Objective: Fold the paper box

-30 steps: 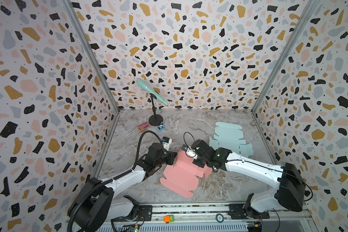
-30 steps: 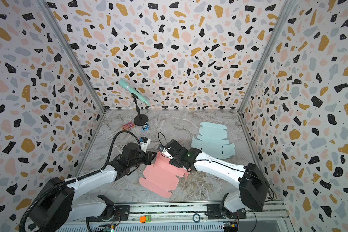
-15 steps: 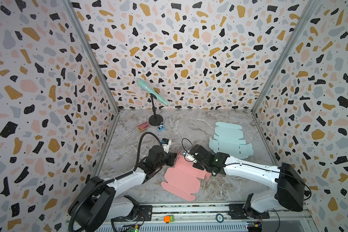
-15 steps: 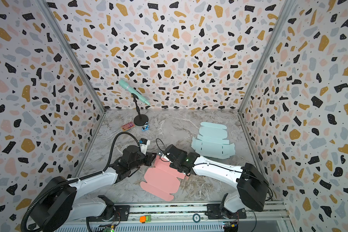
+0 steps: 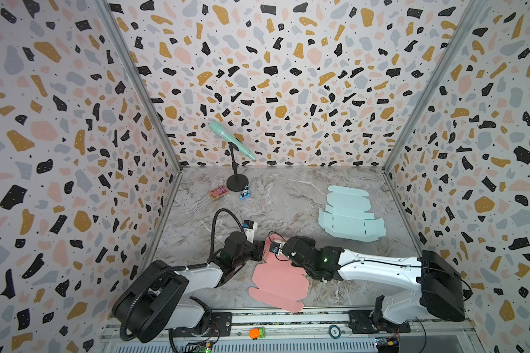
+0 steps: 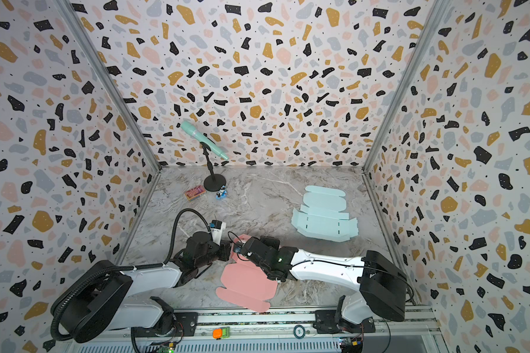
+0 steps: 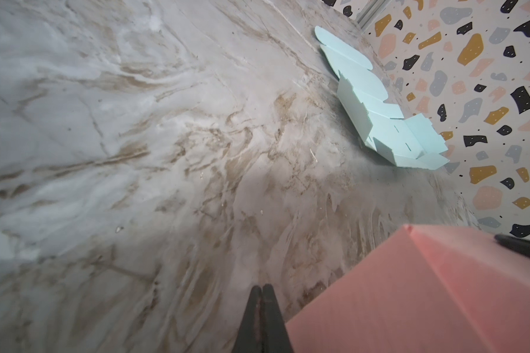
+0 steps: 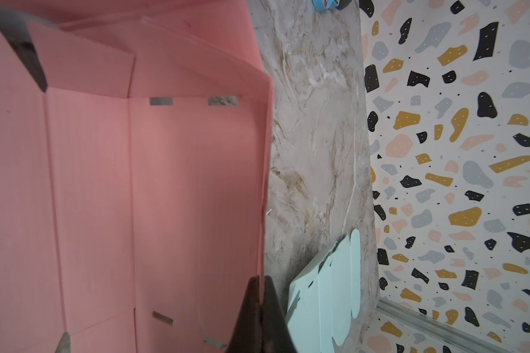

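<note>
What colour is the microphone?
The microphone is mint green; clearest in a top view.

Your pink paper box [image 8: 181, 189]: matt, finely ribbed card. Your tabletop [image 7: 104, 122]: smooth, marble-patterned, with a faint sheen.

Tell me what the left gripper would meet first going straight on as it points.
Probably bare marble table: in the left wrist view the shut left gripper points over it, with the pink paper box just beside; depth is unclear.
</note>
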